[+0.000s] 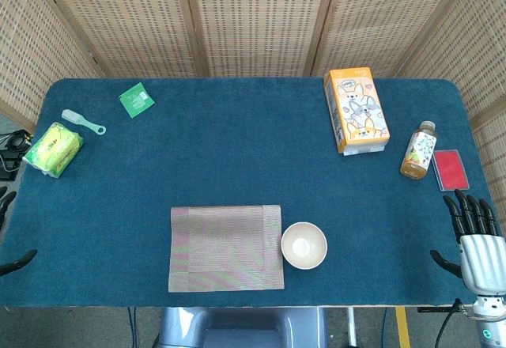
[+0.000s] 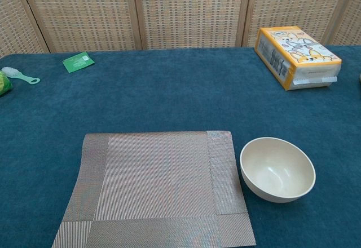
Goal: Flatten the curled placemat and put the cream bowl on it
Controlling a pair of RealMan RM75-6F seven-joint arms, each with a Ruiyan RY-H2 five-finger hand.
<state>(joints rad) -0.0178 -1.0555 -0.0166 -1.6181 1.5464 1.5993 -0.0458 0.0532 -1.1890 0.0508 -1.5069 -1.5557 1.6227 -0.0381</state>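
A woven grey-beige placemat [image 1: 226, 247] [image 2: 153, 187] lies flat near the table's front edge. The cream bowl [image 1: 304, 245] [image 2: 277, 169] stands upright and empty on the blue cloth just right of the mat, beside its edge. My right hand [image 1: 477, 241] hovers at the front right corner of the table, fingers spread and holding nothing, far from the bowl. Of my left hand [image 1: 6, 233] only dark fingertips show at the left edge of the head view, apart and empty. Neither hand appears in the chest view.
An orange tissue box [image 1: 356, 109] [image 2: 296, 57] lies at the back right. A juice bottle [image 1: 417, 150] and a red case [image 1: 451, 168] stand at the right. At the left are a green sachet [image 1: 136, 100], a small brush [image 1: 82, 122] and a yellow-green pack [image 1: 53, 149].
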